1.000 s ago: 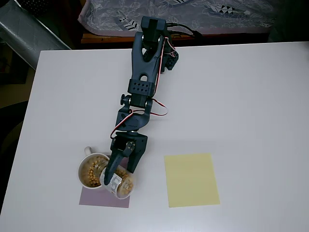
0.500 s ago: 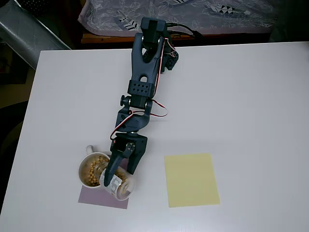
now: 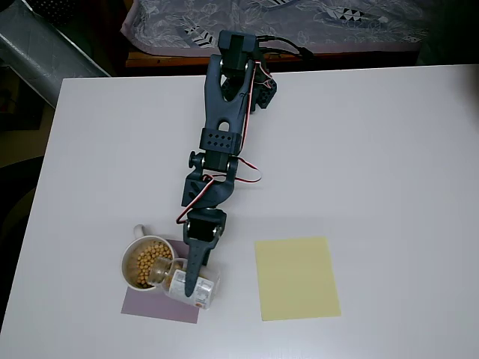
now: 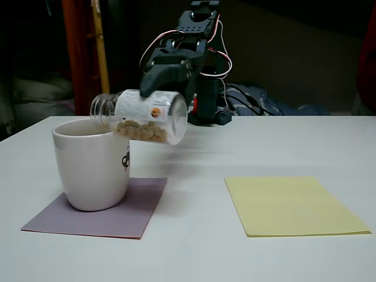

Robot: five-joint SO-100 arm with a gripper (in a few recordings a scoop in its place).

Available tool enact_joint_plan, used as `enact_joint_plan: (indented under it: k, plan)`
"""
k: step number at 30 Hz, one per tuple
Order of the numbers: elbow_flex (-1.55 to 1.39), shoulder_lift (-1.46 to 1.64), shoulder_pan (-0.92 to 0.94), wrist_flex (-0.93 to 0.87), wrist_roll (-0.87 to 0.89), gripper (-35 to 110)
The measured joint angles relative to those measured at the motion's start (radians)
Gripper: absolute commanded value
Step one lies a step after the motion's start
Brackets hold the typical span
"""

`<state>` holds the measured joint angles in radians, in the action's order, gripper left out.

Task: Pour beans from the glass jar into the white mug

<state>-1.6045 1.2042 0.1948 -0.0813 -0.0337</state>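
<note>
1. Table (image 3: 389,149), white, spans most of the overhead view; dark clutter and a patterned cloth (image 3: 299,19) lie beyond its far edge.
2. Arm (image 3: 223,127), dark, with red and white wires, reaches from the far edge toward the near left.
3. Yellow sheet (image 3: 296,277) lies flat near the front, right of the arm's tip, well apart from the mug.
4. Purple mat (image 4: 97,207) lies at near left, under the mug.
5. White mug (image 4: 92,164) stands upright on the mat, handle (image 3: 138,231) pointing to the far side in the overhead view; beans inside it (image 3: 146,262).
6. Gripper (image 3: 196,278) is clamped on the glass jar (image 4: 144,116), gripping it from the far side around the body.
7. Jar is tipped almost horizontal, held off the table, mouth to the left over the mug's right rim; pale label faces the fixed camera.
8. Beans (image 4: 141,131) left in the jar lie along its lower side.
</note>
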Motion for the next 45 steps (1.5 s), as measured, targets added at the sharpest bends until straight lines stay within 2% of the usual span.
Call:
enact_joint_plan:
  k: [5,12,17,22,27,31,34,40,45]
  plan:
    - [-0.069,0.08,-0.028,0.015,-0.353,0]
    - [-0.301,0.227,-0.103,0.149,-0.868,0]
    - [-0.583,0.347,-0.153,0.354,-1.177,3]
    - [-0.911,0.459,-0.199,0.617,-1.384,5]
    - [-1.123,0.377,-0.276,0.945,-1.591,8]
    - [-1.103,0.164,-0.31,1.149,-1.664,8]
    - [-0.991,-0.006,-0.334,1.236,-1.674,8]
    - [-0.718,-0.202,-0.37,1.249,-1.689,6]
    - [-0.555,-0.27,-0.38,1.164,-1.684,8]
